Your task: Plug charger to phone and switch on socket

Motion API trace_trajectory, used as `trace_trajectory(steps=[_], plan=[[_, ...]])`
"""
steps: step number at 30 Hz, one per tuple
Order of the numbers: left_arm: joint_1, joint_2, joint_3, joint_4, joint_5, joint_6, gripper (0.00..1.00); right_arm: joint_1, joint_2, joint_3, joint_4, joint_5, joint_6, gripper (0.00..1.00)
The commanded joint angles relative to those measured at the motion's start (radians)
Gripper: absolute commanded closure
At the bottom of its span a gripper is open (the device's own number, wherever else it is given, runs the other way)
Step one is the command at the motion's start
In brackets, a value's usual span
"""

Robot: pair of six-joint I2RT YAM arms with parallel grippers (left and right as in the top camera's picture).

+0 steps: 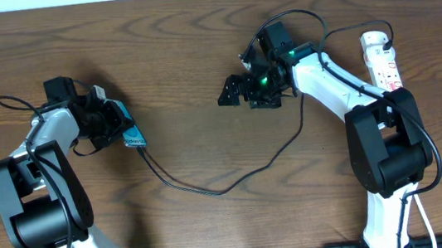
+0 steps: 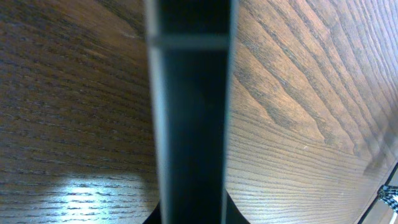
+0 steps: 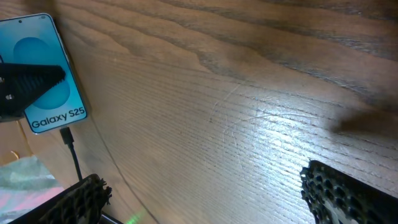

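The phone (image 1: 130, 128) has a cyan screen reading "Galaxy S25" (image 3: 46, 68). My left gripper (image 1: 112, 120) is shut on it at the table's left, and one dark finger (image 3: 31, 84) crosses the screen. In the left wrist view the phone's dark edge (image 2: 189, 112) fills the middle between the jaws. The charger's small plug tip (image 3: 66, 135) sits at the phone's bottom edge, and its thin black cable (image 1: 212, 192) loops across the table toward the right. The white socket (image 1: 382, 60) lies at the far right. My right gripper (image 1: 238, 74) (image 3: 214, 199) hovers open over bare wood mid-table, holding nothing.
The wooden table (image 1: 180, 53) spreads between the two arms. A thick white cord (image 1: 422, 218) runs down beside the right arm's base. Something pale and crumpled (image 3: 18, 180) shows at the lower left of the right wrist view.
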Motion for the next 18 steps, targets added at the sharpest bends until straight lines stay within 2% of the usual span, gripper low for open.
trace_trajectory(steps=[1,18], plan=[[0.004,-0.008,-0.008,0.0,-0.016,0.022,0.93,-0.003,-0.014,0.02,-0.001,0.0,-0.016,0.01],[-0.003,0.003,-0.008,0.007,-0.017,0.038,0.93,-0.003,-0.014,0.02,-0.001,0.008,-0.016,0.01]])
